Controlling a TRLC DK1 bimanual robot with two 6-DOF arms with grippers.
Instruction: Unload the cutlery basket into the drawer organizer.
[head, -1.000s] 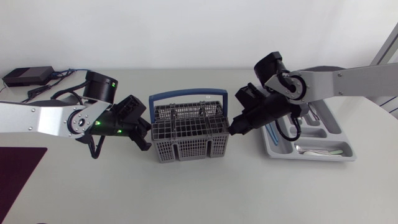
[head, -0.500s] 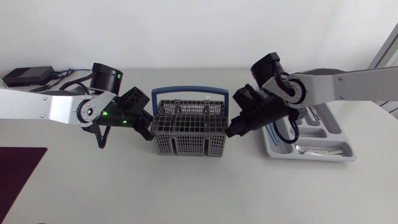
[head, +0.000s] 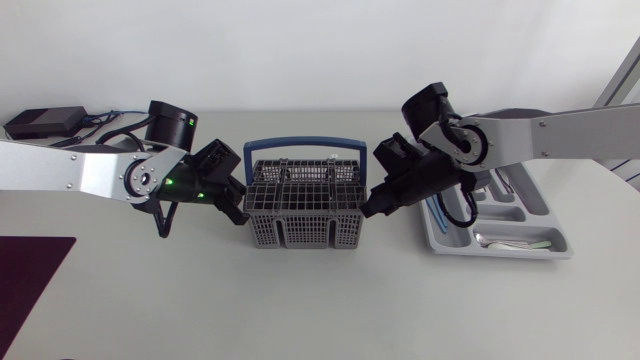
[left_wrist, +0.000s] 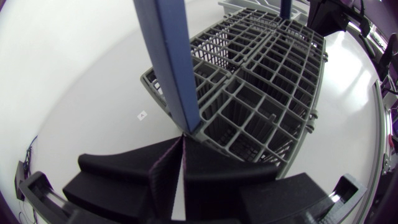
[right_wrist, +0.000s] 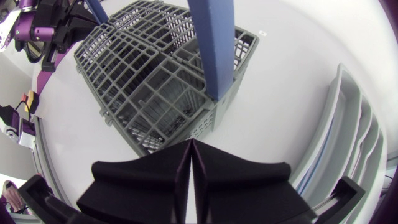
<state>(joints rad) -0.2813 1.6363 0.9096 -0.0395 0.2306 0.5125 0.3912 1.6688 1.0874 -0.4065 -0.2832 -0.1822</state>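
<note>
Head view: the grey cutlery basket (head: 303, 205) sat between my two arms, with the left gripper (head: 232, 205) at one end wall and the right gripper (head: 372, 205) at the other, both touching or nearly so. The drawer organizer (head: 440, 238) lay just behind the right gripper. Left wrist view: the left gripper (left_wrist: 183, 171) was clenched with its fingers pressed together on nothing. The basket (left_wrist: 261, 93) stood directly ahead of the tips, and its blue handle (left_wrist: 169, 56) rose just beyond them. Right wrist view: the right gripper (right_wrist: 191, 165) was likewise clenched and empty. The basket (right_wrist: 149, 93) and its handle (right_wrist: 214, 43) were straight ahead, and the organizer (right_wrist: 357, 124) lay beside the gripper. I judged the basket a light, stiff plastic lattice, apt to slide on the smooth table. The handle's bar or the top rim would give the surest hold.
</note>
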